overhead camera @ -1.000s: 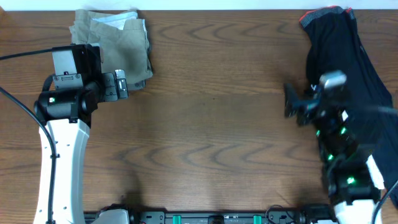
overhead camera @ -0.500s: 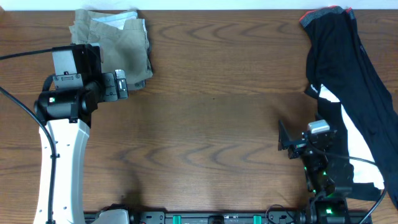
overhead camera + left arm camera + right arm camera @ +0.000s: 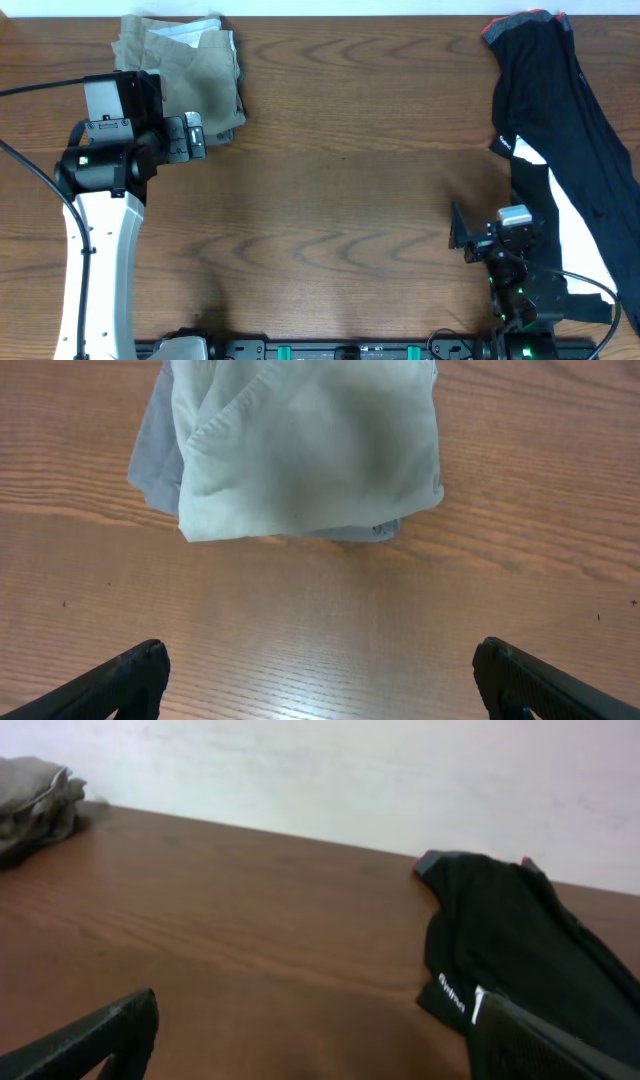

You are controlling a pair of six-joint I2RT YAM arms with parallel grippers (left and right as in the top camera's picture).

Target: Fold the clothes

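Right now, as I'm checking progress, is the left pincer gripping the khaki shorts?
No, the left pincer stands open over the table, with the khaki shorts lying clear ahead of it.

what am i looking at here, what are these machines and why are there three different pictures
It is a robot with two arms at a wooden table, set up to fold clothes. The overhead picture looks straight down on the table. The other two come from a small camera on each wrist, so the dark shapes in their lower corners are that arm's own fingers.

The left gripper, on the white arm, sits beside a bundle of khaki shorts in the far left corner. The right gripper is near the front edge, next to a long black garment with a white patch that lies down the right side. Both grippers are open and hold nothing.
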